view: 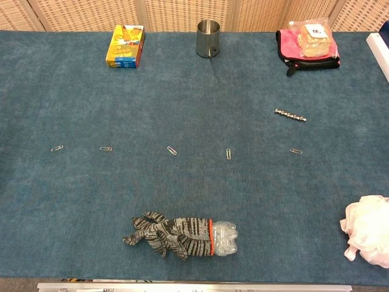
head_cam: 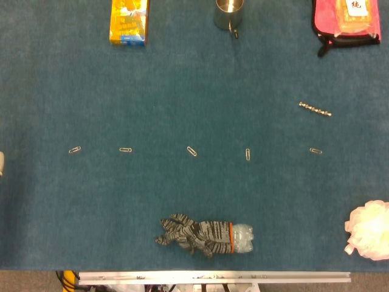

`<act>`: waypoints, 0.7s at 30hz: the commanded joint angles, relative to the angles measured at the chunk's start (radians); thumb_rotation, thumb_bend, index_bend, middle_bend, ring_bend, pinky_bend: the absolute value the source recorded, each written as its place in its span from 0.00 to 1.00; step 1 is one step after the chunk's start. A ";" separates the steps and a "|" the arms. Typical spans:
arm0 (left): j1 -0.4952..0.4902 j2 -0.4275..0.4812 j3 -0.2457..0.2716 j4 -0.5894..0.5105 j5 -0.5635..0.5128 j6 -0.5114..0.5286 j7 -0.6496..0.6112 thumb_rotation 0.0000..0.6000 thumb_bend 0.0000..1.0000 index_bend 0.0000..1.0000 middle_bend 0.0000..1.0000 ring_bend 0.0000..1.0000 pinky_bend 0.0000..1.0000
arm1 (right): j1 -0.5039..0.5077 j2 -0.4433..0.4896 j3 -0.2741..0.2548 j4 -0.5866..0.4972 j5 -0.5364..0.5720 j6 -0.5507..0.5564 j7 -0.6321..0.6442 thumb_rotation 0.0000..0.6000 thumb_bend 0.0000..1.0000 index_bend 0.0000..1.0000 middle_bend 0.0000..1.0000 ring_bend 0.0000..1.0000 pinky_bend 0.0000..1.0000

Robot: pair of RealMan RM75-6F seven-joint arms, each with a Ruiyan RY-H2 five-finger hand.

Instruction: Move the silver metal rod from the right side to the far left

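Head view: the silver metal rod [head_cam: 315, 109] lies flat on the blue counter [head_cam: 182, 85] in the right part of the frame, slightly tilted, its right end lower than its left. It is a beaded, segmented rod, well apart from every other item. Below it, five paper clips [head_cam: 191, 151] form a loose horizontal row across the middle of the frame; the rightmost clip sits just below the rod. At the upper edge stand a yellow box [head_cam: 129, 22] at upper left, a metal cup [head_cam: 229, 14] at upper centre and a pink pouch [head_cam: 347, 20] at upper right. At lower centre a plastic bottle with a striped glove pulled over it [head_cam: 203, 236] lies on its side. A white mesh sponge [head_cam: 369, 230] rests at the lower right edge. A small pale object at the left edge is too cropped to identify. Neither of my hands appears here, but both are partly open. Chest view: the rod [view: 290, 115] again lies in the right part of the frame, above the rightmost clip of the row [view: 172, 149] and below the pouch [view: 308, 42]. The box [view: 125, 46] and cup [view: 208, 38] stand along the upper edge, the gloved bottle [view: 181, 236] at lower centre, the sponge [view: 368, 238] at lower right. My hands are outside this frame as well.
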 commanded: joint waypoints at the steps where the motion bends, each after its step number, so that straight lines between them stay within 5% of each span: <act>1: -0.001 0.010 -0.001 -0.003 -0.008 -0.006 -0.001 1.00 0.38 0.26 0.21 0.31 0.44 | 0.004 -0.004 0.000 0.005 0.007 -0.011 0.005 1.00 0.20 0.38 0.35 0.25 0.41; 10: 0.005 0.028 -0.001 -0.006 -0.018 -0.006 -0.007 1.00 0.38 0.26 0.21 0.31 0.44 | 0.025 0.010 0.031 -0.056 0.088 -0.068 -0.042 1.00 0.21 0.38 0.35 0.25 0.41; 21: -0.004 0.034 0.007 0.068 -0.020 -0.044 -0.086 1.00 0.38 0.26 0.21 0.31 0.44 | 0.128 -0.029 0.133 -0.206 0.452 -0.205 -0.415 1.00 0.21 0.38 0.31 0.26 0.39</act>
